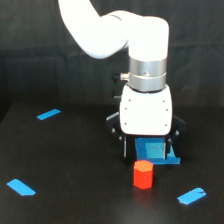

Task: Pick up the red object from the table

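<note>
The red object (143,174) is a small red-orange faceted block standing upright on the black table (70,155). My gripper (148,149) hangs under the white wrist housing, just behind and slightly above the block in the exterior view. Its two dark fingers (124,146) stand wide apart with nothing between them, so it is open and empty. The block is apart from the fingers and fully visible.
A flat blue square piece (156,152) lies on the table right behind the red block, partly under the gripper. Blue tape strips lie at the back left (48,114), front left (21,187) and front right (191,196). A black cloth backdrop hangs behind.
</note>
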### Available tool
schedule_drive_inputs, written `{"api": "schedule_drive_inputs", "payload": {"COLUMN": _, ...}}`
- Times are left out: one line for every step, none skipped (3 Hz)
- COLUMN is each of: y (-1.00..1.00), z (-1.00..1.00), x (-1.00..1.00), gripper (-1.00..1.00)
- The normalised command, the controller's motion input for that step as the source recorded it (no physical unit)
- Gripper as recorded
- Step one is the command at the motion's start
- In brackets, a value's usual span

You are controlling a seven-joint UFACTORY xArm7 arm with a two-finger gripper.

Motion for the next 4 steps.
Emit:
{"api": "schedule_drive_inputs", "payload": {"y": -0.56, "z": -0.01, "x": 0.16, "gripper": 0.9}}
{"api": "schedule_drive_inputs", "payload": {"y": -0.25, "z": -0.04, "x": 0.0, "gripper": 0.79}}
{"api": "schedule_drive_inputs", "payload": {"y": -0.21, "z": 0.03, "x": -0.01, "gripper": 0.75}}
{"api": "schedule_drive_inputs", "payload": {"y": -0.21, "z": -0.1, "x": 0.01, "gripper": 0.71}}
